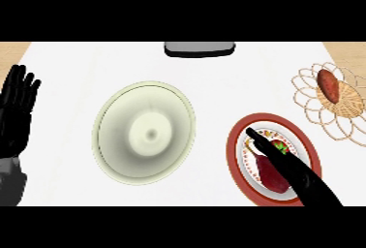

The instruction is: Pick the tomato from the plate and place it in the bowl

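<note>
Head view, looking steeply down. Your right hand [297,174] comes in from the lower right corner and lies over the red-rimmed plate [234,150], covering much of the tomato [268,170]. You cannot tell from this angle whether the hand is spread above the fruit or closed round it. The tomato sits on the plate's inner field: dark red flesh shows to the left of the hand, and a patch of green shows to its right, near the hand's tip. Note the band of small red marks inside the plate's rim; they are too small to read as writing.

To the left of the plate, apart from it, stands the pale cream-green bowl [121,145], near the middle of the white counter [214,87].

Beyond the plate, at the right edge, see a woven basket [350,104] with a looped border; a reddish-brown oval item [328,83] lies in it.

At the far edge of the counter, above the bowl, is a dark grey rounded block [199,48].

Your left hand [16,111] rests at the left edge, fingers straight and pointing up, well apart from the bowl.
</note>
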Available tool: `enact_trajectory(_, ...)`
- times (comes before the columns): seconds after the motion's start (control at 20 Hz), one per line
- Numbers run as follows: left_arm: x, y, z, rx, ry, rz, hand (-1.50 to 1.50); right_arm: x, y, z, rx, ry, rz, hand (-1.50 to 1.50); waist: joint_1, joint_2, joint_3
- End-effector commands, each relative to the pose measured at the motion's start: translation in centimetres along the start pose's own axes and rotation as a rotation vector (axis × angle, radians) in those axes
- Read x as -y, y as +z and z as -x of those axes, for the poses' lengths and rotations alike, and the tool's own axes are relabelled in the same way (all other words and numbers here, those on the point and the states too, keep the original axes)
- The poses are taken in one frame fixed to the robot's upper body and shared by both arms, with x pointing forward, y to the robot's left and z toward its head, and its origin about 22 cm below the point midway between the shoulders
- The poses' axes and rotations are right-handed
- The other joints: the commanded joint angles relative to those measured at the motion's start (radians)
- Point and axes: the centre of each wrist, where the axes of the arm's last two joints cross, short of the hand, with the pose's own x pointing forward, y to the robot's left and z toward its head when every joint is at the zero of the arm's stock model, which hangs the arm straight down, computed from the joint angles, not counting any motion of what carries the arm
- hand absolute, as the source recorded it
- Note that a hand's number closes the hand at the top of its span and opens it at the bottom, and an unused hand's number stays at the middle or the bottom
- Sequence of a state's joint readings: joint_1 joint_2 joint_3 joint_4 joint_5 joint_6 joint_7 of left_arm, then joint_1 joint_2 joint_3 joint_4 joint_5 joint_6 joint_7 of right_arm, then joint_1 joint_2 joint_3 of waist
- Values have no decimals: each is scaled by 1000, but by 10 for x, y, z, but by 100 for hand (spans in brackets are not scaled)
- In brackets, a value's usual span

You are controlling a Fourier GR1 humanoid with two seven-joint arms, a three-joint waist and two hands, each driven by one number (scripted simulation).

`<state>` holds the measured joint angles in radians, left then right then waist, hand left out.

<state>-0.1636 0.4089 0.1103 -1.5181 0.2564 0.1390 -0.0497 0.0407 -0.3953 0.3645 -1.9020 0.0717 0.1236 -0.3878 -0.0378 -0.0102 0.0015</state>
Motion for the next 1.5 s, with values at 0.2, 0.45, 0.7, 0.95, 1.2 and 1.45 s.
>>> enact_trajectory(0.2,-11,-11,-9,4,-15,-4,0,60,42,-61,-66,389,-72,-150,1,4,-3)
enact_trajectory(0.45,0,-6,-2,2,4,-6,0,100,41,-96,-261,547,-136,-150,11,6,-3)
enact_trajectory(0.7,-4,-14,-13,23,-9,9,0,116,34,-121,-435,690,-386,-150,13,6,-3)
enact_trajectory(0.95,-12,-9,-6,19,15,16,0,129,28,-118,-561,748,-548,-150,42,11,-2)
enact_trajectory(1.2,22,-17,-1,38,-5,18,0,133,26,-114,-593,729,-565,-150,33,11,-2)
enact_trajectory(1.45,10,-21,-2,25,22,44,0,137,21,-76,-610,730,-549,-150,44,12,-1)
